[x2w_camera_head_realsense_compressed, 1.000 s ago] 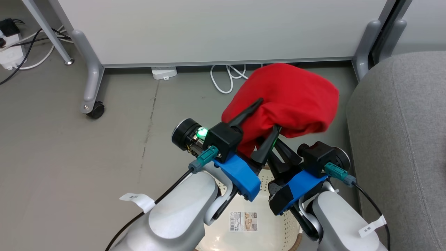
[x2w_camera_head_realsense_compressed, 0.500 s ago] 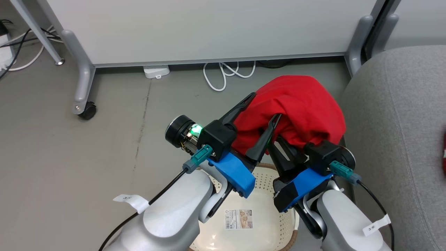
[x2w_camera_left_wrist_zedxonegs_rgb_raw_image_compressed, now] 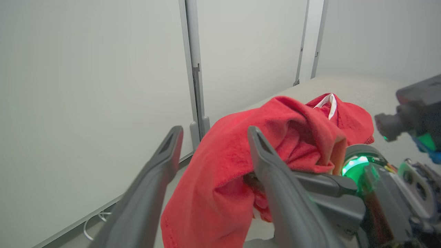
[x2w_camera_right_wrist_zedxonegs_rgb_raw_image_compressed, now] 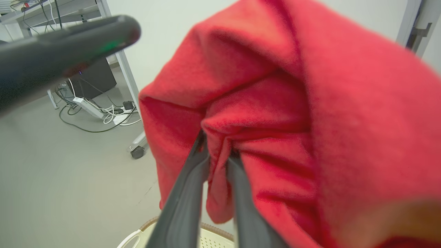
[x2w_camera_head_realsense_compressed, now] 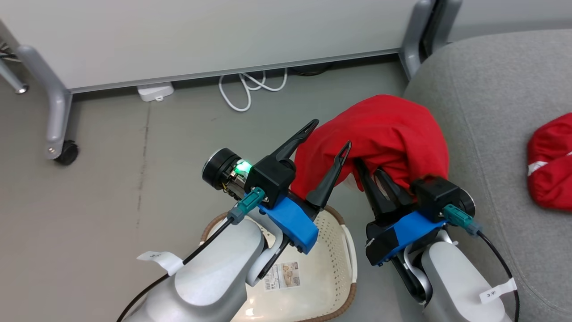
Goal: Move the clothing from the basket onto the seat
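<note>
Grey floor: seen on the left of the head view, with the caster of a pale partition and a coiled white cable by the partition's base.
Left end effector: its two dark fingers are spread wide apart and nothing is clamped between them. In the left wrist view red fabric hangs just beyond the fingers and lies against the one nearer the other arm.
Basket: set on the floor beneath the two forearms, its brown rim and perforated cream wall partly hidden by the left arm. A printed label is seen on its bottom.
Plain red garment: held in the air above the floor, up and to the right of the basket, bunched at the seat's left edge.
Right end effector: its fingers are drawn nearly together on a fold of the plain red garment, as the right wrist view shows. The fingertips are buried in the cloth.
Seat: light grey upholstery on the right.
Striped red garment: laid on the seat, well apart from the held garment, with white trim showing.
</note>
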Controlling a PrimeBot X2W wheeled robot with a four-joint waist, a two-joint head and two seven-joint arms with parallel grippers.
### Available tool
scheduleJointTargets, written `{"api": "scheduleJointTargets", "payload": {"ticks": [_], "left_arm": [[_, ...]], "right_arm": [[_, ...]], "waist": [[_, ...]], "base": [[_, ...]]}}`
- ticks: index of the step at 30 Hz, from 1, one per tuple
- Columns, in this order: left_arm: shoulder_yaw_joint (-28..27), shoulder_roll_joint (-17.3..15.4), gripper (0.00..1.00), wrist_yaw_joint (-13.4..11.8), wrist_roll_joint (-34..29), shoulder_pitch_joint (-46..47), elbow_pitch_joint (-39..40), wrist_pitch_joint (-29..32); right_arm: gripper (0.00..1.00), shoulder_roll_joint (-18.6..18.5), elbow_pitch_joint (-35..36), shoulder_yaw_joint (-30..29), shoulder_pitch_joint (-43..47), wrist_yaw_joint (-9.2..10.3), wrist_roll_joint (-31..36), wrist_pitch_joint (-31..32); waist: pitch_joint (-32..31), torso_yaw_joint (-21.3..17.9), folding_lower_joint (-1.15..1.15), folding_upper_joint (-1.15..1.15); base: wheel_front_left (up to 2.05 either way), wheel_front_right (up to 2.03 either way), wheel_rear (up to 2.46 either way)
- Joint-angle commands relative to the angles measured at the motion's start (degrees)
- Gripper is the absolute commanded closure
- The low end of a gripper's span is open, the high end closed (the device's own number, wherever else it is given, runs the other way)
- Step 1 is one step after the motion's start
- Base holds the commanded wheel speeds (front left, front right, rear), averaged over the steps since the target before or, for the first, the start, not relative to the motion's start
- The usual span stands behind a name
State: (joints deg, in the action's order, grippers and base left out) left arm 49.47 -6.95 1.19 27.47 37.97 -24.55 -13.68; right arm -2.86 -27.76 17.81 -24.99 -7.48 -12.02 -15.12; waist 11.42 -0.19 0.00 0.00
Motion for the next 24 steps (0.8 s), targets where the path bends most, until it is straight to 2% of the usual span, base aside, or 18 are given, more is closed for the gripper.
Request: {"api": "scheduleJointTargets", "payload": {"ticks": [1, 24], "left_arm": [[0.2, -0.5, 0.0, -0.1, -0.2, 0.0, 0.3, 0.1], [2.7, -3.4, 0.0, -0.2, -1.3, -1.0, 1.5, 0.7]], "right_arm": [[1.0, -0.1, 0.6, -0.8, 0.9, -0.03, 0.8, 0.0], [1.0, -0.1, 7.5, -10.9, 6.6, -0.02, 5.2, 0.0]], "waist": [[0.7, -1.7, 0.0, 0.0], [2.5, -15.4, 0.0, 0.0]], "base": [[0.0, 0.0, 0.0], [0.0, 0.0, 0.0]]}}
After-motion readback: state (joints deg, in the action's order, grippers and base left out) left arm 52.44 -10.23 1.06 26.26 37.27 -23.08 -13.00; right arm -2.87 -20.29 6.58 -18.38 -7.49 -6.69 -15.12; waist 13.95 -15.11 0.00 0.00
